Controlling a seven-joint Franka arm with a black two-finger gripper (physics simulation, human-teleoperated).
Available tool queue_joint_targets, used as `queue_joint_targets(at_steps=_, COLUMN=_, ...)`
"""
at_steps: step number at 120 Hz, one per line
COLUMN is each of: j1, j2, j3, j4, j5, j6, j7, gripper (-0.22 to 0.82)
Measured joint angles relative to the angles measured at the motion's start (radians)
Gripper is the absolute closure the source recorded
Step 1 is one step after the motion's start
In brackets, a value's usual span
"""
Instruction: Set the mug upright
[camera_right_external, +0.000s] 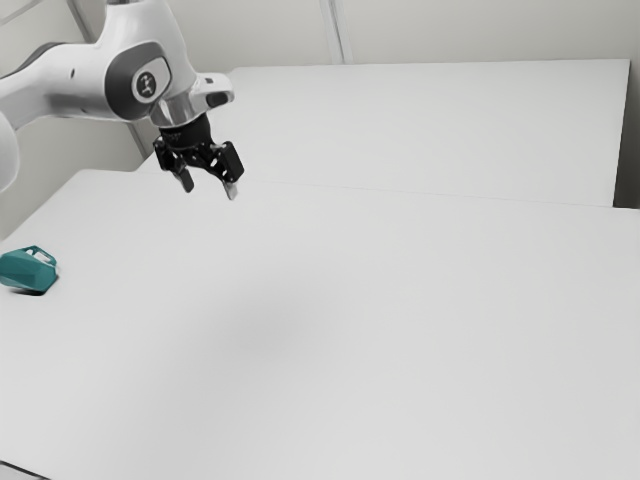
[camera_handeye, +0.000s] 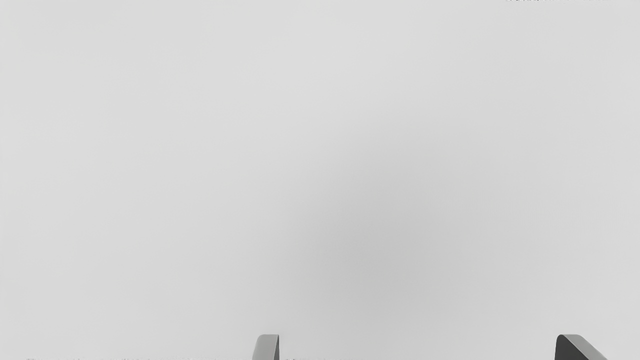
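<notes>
The teal mug (camera_right_external: 28, 270) lies on its side on the white counter (camera_right_external: 380, 330), near the counter edge at the exterior view's left, handle (camera_right_external: 41, 253) uppermost; part of its body is cut off by the view's border. To the exterior view's right of it, well apart from the mug, the end effector (camera_right_external: 209, 188) is raised above the counter. Its two fingers (camera_handeye: 266, 347) stand wide apart, with nothing held between them.

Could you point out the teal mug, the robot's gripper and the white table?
Teal mug (camera_right_external: 25, 272): exterior view, on its body.
Gripper (camera_right_external: 210, 190): exterior view, midway between its fingertips.
White table (camera_right_external: 380, 330): exterior view, bare top.
</notes>
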Motion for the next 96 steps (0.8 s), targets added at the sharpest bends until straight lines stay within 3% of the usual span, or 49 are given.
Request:
queue_joint_targets(at_steps=25, j1=0.075, j2=0.003, j3=0.000, j4=-0.006, j5=-0.004, j6=0.013, j7=-0.010, gripper=0.00)
queue_joint_targets(at_steps=48, j1=0.070, j2=-0.001, j3=0.000, j4=-0.029, j5=-0.005, j6=0.025, j7=-0.012, gripper=0.00)
queue_joint_targets(at_steps=78, j1=0.021, j2=-0.076, j3=-0.001, j4=-0.251, j5=-0.048, j6=0.169, j7=0.091, gripper=0.00)
queue_joint_targets(at_steps=96, j1=0.124, j2=-0.114, j3=-0.001, j4=-0.323, j5=-0.104, j6=0.244, j7=0.185, gripper=0.00)
